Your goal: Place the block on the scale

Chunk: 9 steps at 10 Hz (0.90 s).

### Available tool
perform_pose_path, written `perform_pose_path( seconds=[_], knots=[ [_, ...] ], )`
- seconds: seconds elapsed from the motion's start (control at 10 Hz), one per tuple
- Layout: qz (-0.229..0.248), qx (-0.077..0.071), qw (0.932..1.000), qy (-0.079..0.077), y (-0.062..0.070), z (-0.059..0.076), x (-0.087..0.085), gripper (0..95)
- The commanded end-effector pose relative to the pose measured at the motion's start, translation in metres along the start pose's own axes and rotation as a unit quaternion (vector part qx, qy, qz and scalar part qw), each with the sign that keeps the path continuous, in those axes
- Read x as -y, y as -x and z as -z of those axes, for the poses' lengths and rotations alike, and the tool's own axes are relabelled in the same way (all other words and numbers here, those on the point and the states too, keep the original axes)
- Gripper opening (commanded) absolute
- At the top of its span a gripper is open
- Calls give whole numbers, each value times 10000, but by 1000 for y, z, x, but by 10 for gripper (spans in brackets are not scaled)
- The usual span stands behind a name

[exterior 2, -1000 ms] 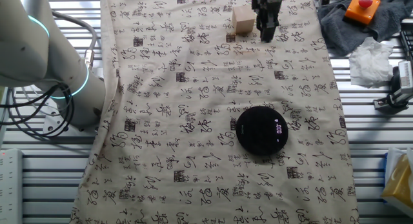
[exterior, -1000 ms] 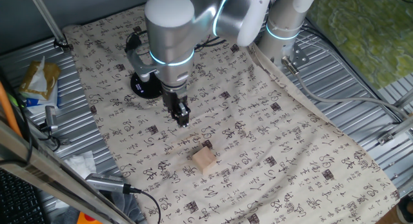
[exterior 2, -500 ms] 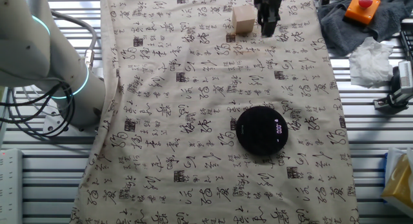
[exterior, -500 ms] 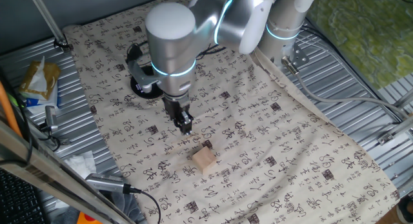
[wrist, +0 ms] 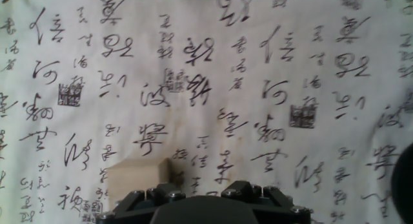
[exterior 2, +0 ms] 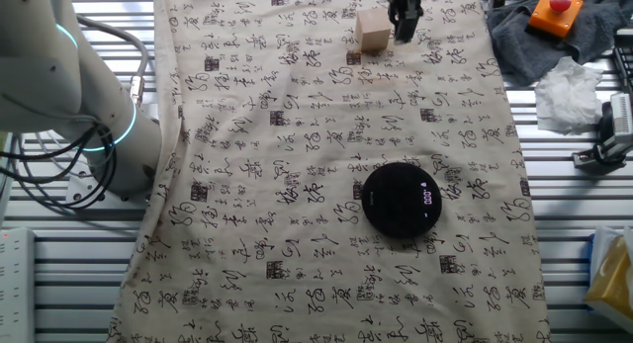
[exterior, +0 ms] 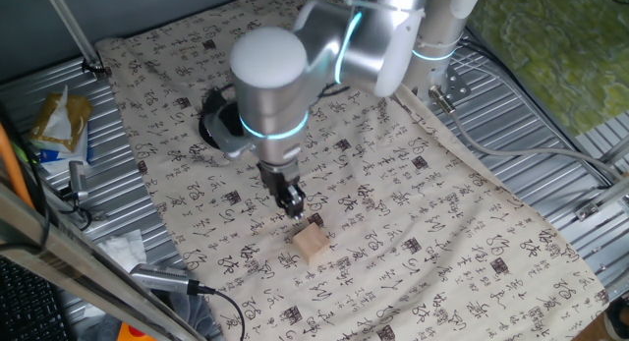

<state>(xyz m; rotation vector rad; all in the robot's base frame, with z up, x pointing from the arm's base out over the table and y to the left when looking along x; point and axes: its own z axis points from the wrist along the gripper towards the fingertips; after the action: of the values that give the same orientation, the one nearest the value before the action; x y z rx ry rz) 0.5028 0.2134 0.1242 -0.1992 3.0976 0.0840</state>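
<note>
The block [exterior: 313,243], a small tan wooden cube, rests on the patterned cloth. My gripper [exterior: 294,202] hangs well above the cloth, up and left of the cube and apart from it. Its fingers stand apart and hold nothing. In the other fixed view the gripper [exterior 2: 405,23] appears right beside the block [exterior 2: 373,32]. The scale [exterior 2: 401,199], a flat black disc with a lit display, lies well away from both. In one fixed view the arm hides most of the scale [exterior: 210,128]. The hand view shows the block [wrist: 137,179] at lower left.
A cloth printed with characters [exterior: 413,184] covers the table. Grey ribbed metal [exterior: 536,95] borders it. A tissue pack and cables [exterior: 162,277] lie at the left edge. An orange box with a red button [exterior 2: 556,11] sits on a dark rag.
The arm has carried the gripper away from the scale toward the block. It now hangs higher than the cube, off to its side. The block and the scale have not moved.
</note>
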Motion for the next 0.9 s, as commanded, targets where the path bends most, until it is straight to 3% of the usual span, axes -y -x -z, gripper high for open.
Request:
perform_pose_path(
  seconds=[0.1, 0.9],
  knots=[
    [-71, 8, 10000, -5, -3, 1, -10, 570],
    [-350, 16, 9994, -19, -7, -8, -41, 570]
  ],
)
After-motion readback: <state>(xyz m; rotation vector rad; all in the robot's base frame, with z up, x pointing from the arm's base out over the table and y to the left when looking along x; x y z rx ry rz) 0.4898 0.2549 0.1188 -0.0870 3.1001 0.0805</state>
